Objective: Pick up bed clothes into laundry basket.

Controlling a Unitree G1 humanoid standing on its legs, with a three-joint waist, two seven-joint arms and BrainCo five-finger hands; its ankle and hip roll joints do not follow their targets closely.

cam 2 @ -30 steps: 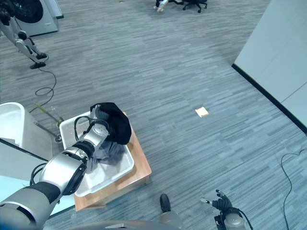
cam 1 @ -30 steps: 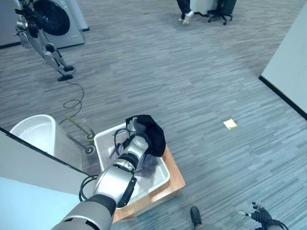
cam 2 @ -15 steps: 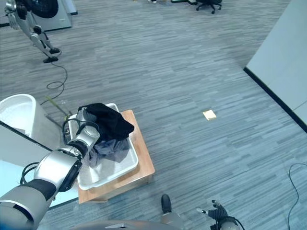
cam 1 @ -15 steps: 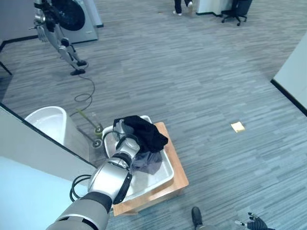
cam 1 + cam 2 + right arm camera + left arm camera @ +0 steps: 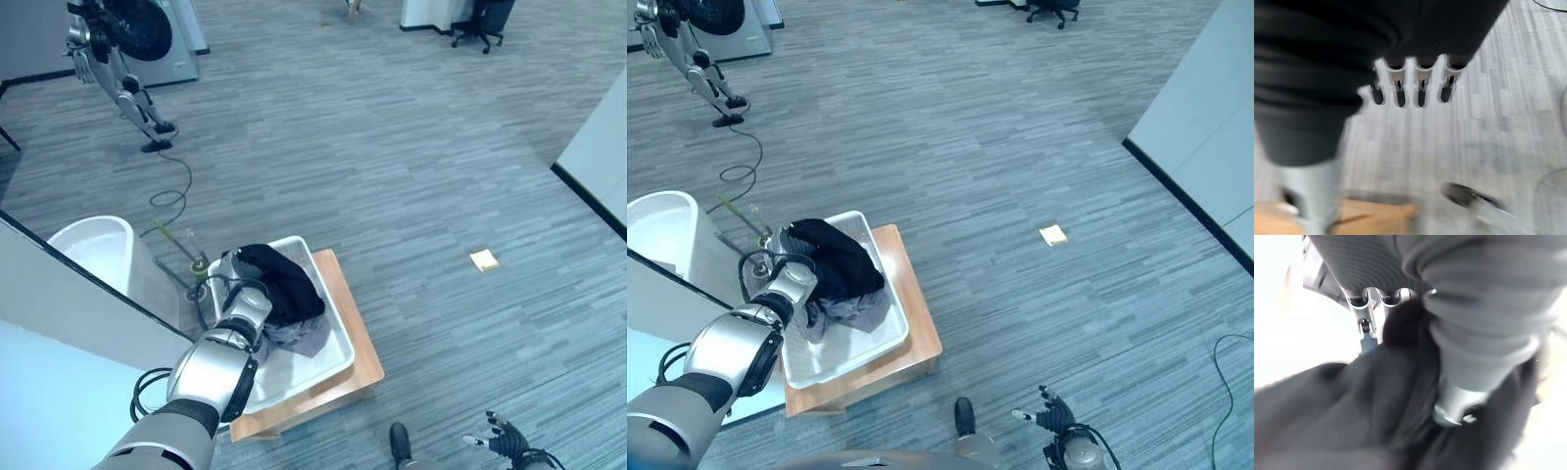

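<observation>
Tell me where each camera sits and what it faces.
Left eye view: on the head, down at the white basket on a wooden board; left hand holds dark clothes.
Right eye view: beside it, same scene; right hand low.
Left wrist view: along the fingers into the clothes.
Right wrist view: past relaxed fingers at carpet.
Both wrist views share no object.

My left hand [image 5: 238, 291], ribbed dark cover and smooth silver metal, presses into soft matt black cloth [image 5: 279, 282] over paler grey fabric [image 5: 854, 311]. The white laundry basket [image 5: 325, 348] looks glossy plastic, on a smooth light wooden board [image 5: 921, 333]; grey carpet [image 5: 411, 176] looks rough.
</observation>
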